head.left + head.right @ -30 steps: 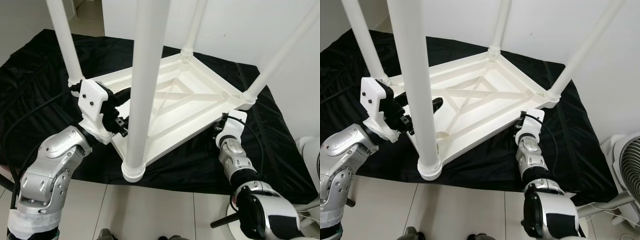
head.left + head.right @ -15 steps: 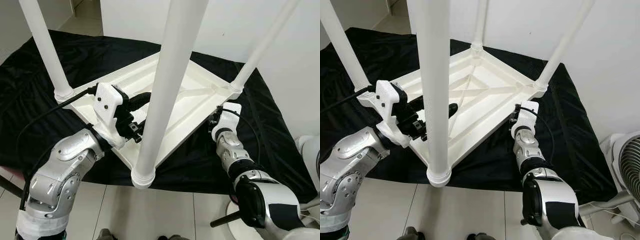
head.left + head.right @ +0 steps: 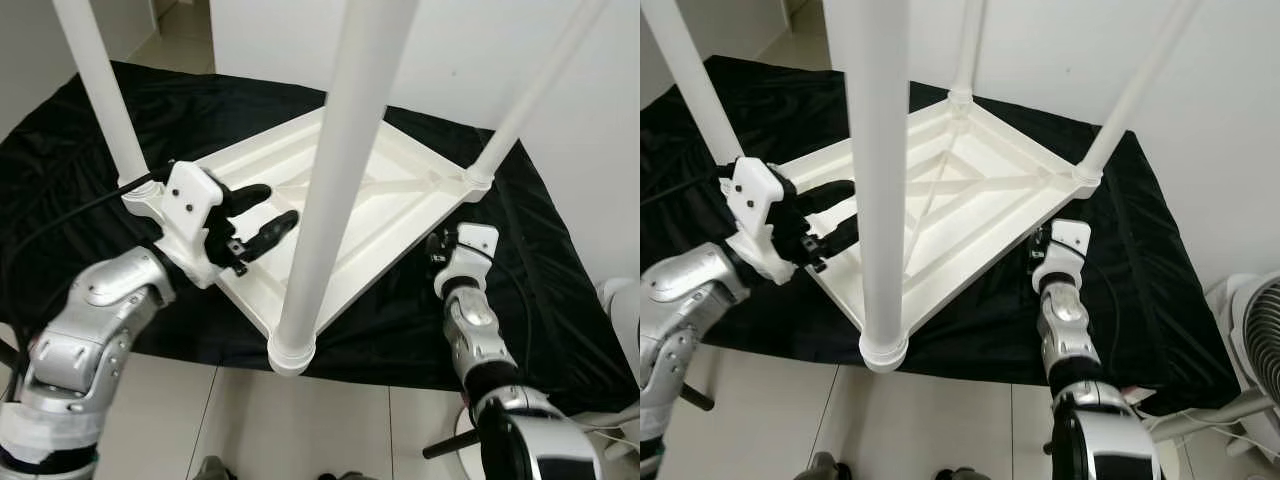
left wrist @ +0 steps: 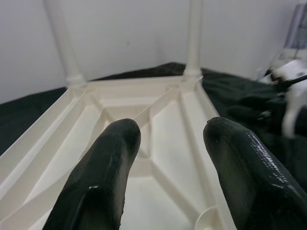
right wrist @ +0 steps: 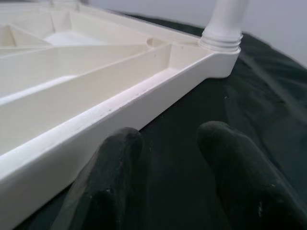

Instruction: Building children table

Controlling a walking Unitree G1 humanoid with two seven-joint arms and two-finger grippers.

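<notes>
The white children's table (image 3: 370, 200) lies upside down on a black cloth (image 3: 560, 290), its ribbed underside facing up and its four legs standing upward, one at each corner; the nearest leg (image 3: 335, 180) rises thick and close to the head camera. The left gripper (image 3: 262, 212) reaches over the table's near-left edge, its two black fingers (image 4: 103, 179) spread apart above the underside ribs (nothing between them); beyond their tips lie the crossed ribs and the two far legs. The right gripper (image 5: 168, 139) sits low over the cloth just beside the table's right edge, fingers parted and holding nothing; the rim (image 5: 120, 108) runs along one finger, and a corner leg socket (image 5: 221, 40) stands ahead of the tips; pale tiled floor (image 3: 250, 420) borders the cloth's near side.
</notes>
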